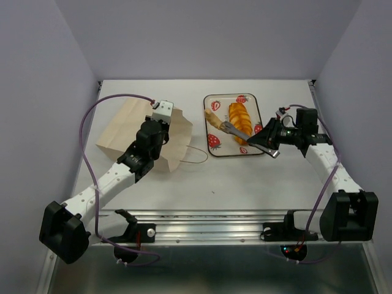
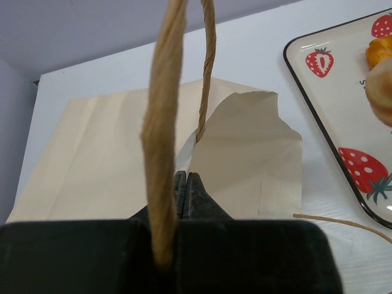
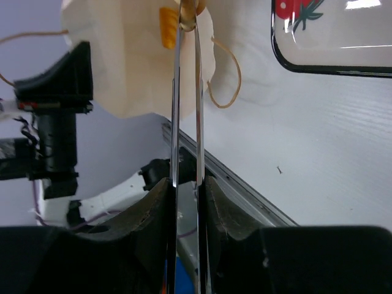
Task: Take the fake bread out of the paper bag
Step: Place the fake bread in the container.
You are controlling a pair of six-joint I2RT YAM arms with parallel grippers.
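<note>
The paper bag (image 1: 131, 131) lies flat at the left, mouth toward the tray. My left gripper (image 1: 160, 121) is shut on its upper lip (image 2: 245, 141); one cord handle (image 2: 162, 141) loops over the fingers. My right gripper (image 1: 269, 144) is shut on metal tongs (image 1: 242, 131). The tong tips hold a pale croissant (image 1: 214, 117) over the tray's left edge. The long ridged loaf (image 1: 240, 116) lies on the tray. In the right wrist view the tongs (image 3: 187, 92) reach toward the bag (image 3: 122, 67), with a tan-and-orange pastry piece (image 3: 168, 27) at their tips.
The strawberry-print white tray (image 1: 217, 146) stands right of the bag, and shows in the left wrist view (image 2: 318, 116) and the right wrist view (image 3: 331, 64). The bag's second cord handle (image 1: 195, 154) lies loose on the table between bag and tray. A metal rail (image 1: 208, 214) runs along the near edge.
</note>
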